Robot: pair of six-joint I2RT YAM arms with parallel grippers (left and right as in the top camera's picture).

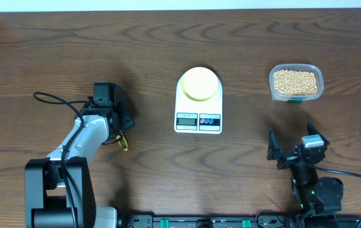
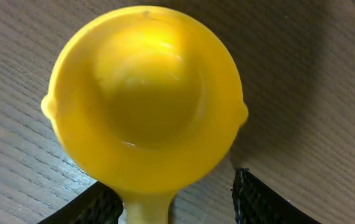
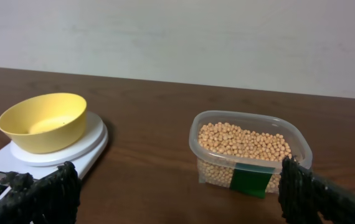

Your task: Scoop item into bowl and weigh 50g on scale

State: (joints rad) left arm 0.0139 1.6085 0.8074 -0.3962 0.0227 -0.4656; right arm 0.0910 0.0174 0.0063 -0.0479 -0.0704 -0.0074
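Note:
The pale yellow bowl (image 1: 199,83) stands empty on the white scale (image 1: 193,106) at the table's middle; both also show at the left of the right wrist view, the bowl (image 3: 40,121) on the scale (image 3: 85,148). The tan beans (image 1: 295,80) (image 3: 243,142) fill a clear container at the right. My left gripper (image 1: 112,114) (image 2: 177,199) is open, low over the table, its fingers either side of the handle of a bright yellow scoop (image 2: 146,93). A gap shows between the handle and the right finger. My right gripper (image 1: 292,144) (image 3: 177,199) is open and empty, near the front edge, facing the container.
The clear plastic container (image 1: 318,88) (image 3: 213,169) has a green label on its front wall. In the overhead view only a small yellow tip of the scoop (image 1: 124,142) shows beside the left arm. The arm bases stand at the front edge.

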